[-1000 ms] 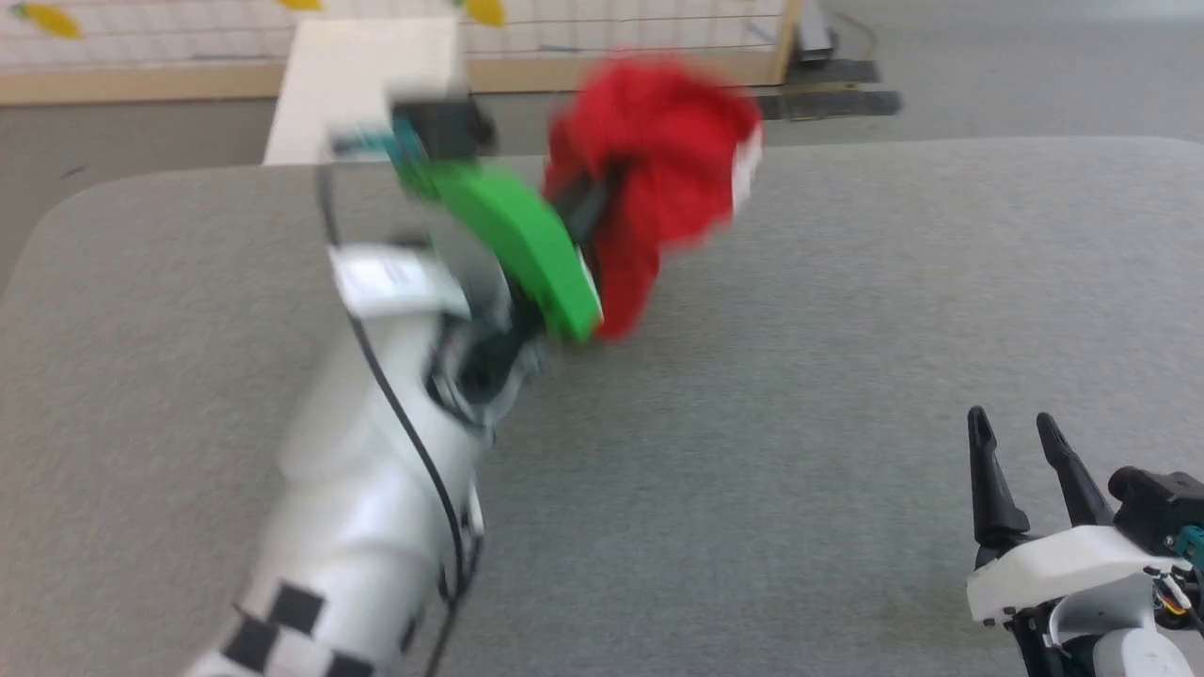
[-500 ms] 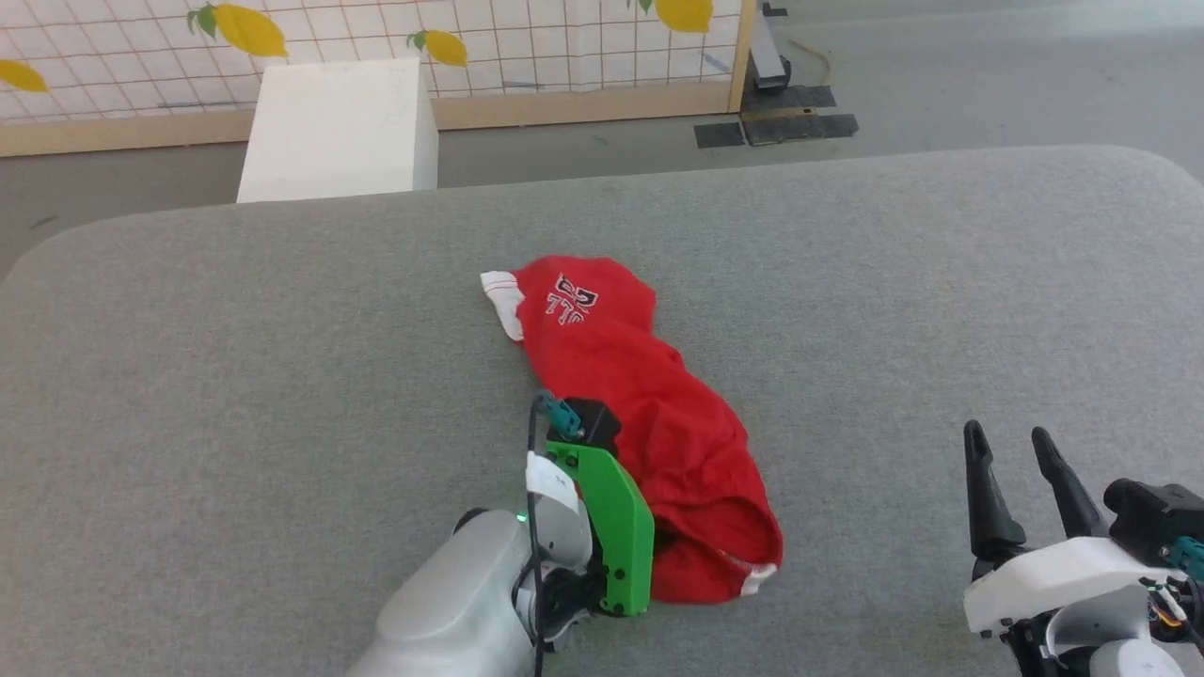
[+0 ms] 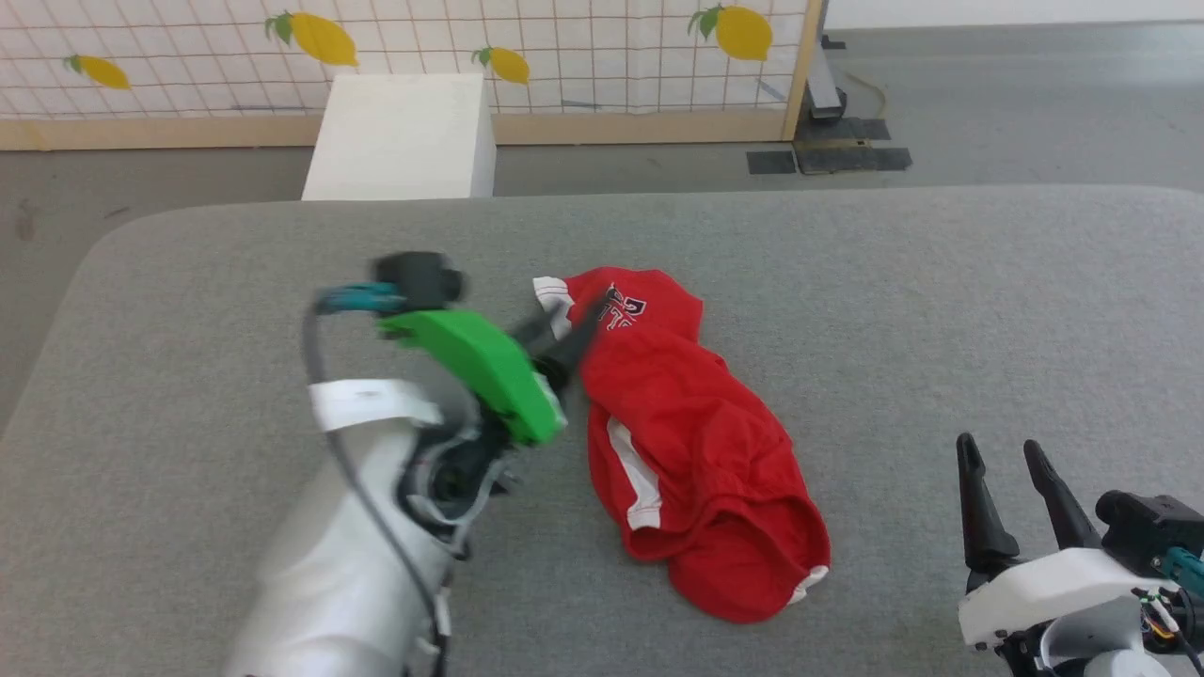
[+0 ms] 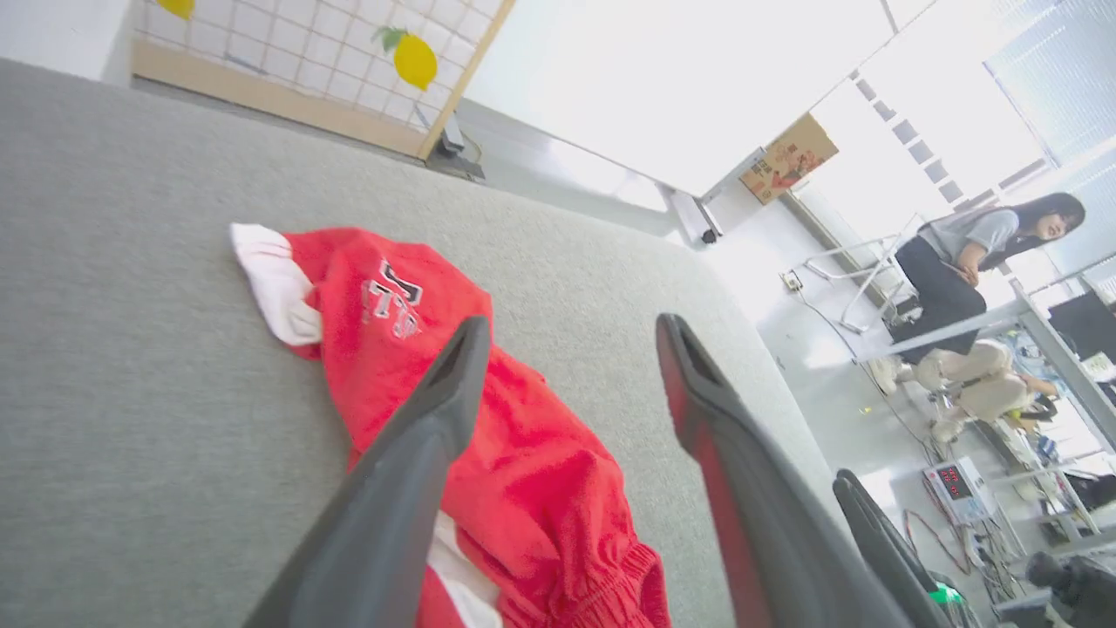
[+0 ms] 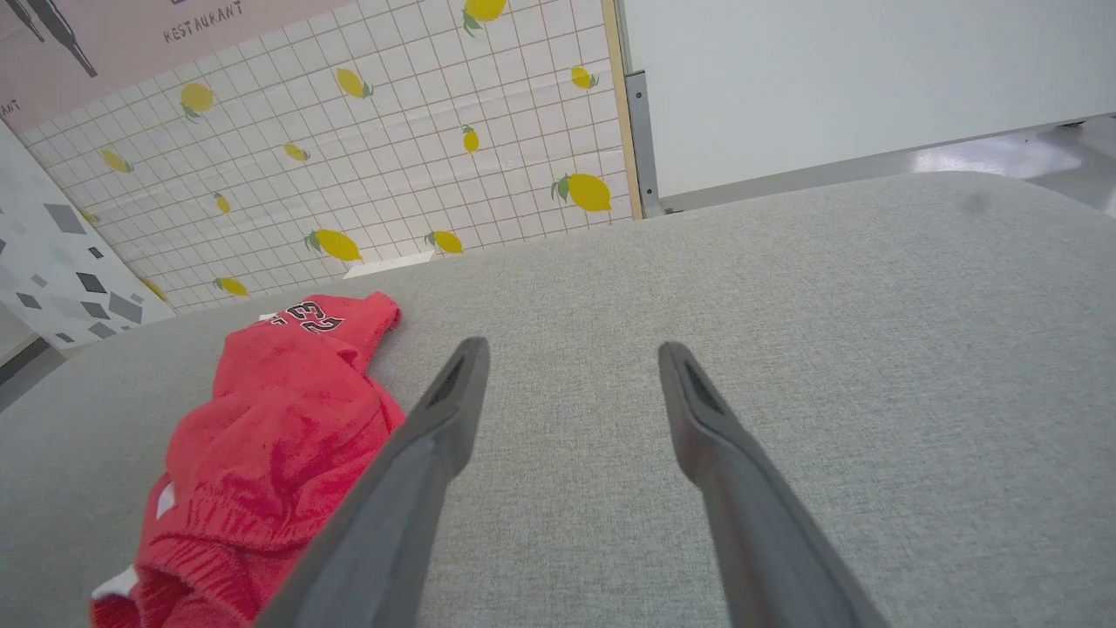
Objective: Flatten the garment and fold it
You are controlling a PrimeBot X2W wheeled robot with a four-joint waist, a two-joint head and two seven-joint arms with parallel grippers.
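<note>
Lemon-patterned wall panels [image 3: 188, 47] back a grey table [image 3: 188, 282]; a sign [image 5: 202, 23] reads "RESTAURANT". Left gripper [image 4: 571, 324], fingers spread, hangs over the crumpled garment [image 3: 696, 432] lying mid-table, its white logo unreadable. Right gripper [image 3: 997, 447], also spread, stands well apart.

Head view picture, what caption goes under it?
Crumpled red garment on grey table; open left gripper at its far end, right gripper open, apart.
</note>
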